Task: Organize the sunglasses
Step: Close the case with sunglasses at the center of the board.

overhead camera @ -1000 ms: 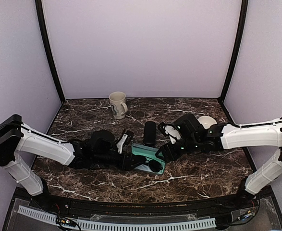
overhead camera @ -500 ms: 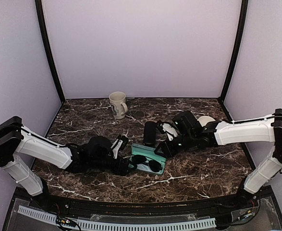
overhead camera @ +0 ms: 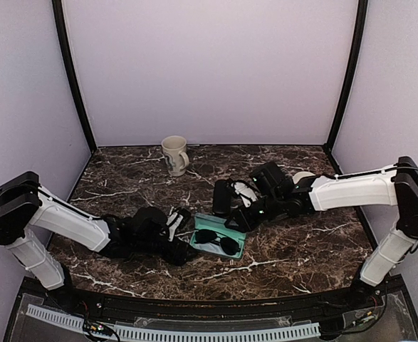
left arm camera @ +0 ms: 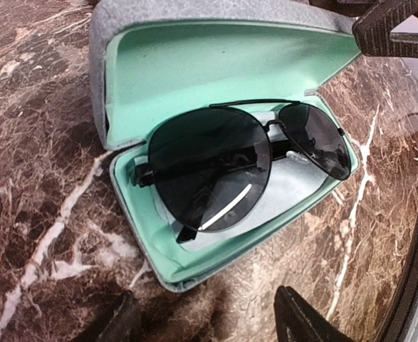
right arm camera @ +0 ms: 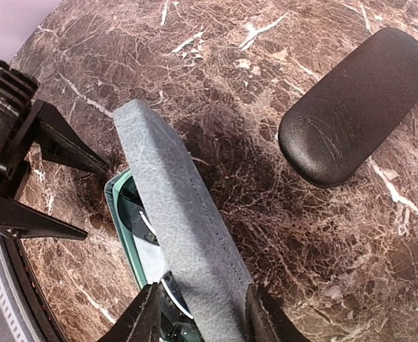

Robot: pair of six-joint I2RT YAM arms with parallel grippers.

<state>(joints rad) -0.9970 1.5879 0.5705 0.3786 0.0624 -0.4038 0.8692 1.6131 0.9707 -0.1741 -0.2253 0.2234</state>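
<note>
The sunglasses (left arm camera: 216,164), a thin-framed pair with dark lenses, lie folded inside the open grey-blue case (left arm camera: 216,64) with mint lining; from above they show at mid-table (overhead camera: 217,241). My left gripper (left arm camera: 209,324) stands open just short of the case's near corner, with nothing between its fingers; in the top view it is left of the case (overhead camera: 186,241). My right gripper (right arm camera: 203,317) straddles the case's raised grey lid (right arm camera: 180,214), a finger on each side. A lens of the sunglasses (right arm camera: 128,201) peeks out beside the lid.
A shut black oblong case (right arm camera: 358,107) lies just behind the open one (overhead camera: 222,196). A cream mug (overhead camera: 174,154) stands at the back. A white round object (overhead camera: 305,177) sits behind my right arm. Purple walls close in the marble table (overhead camera: 301,256).
My left gripper came down lower and drew back to the left. My right gripper moved left to the lid and is closing around it.
</note>
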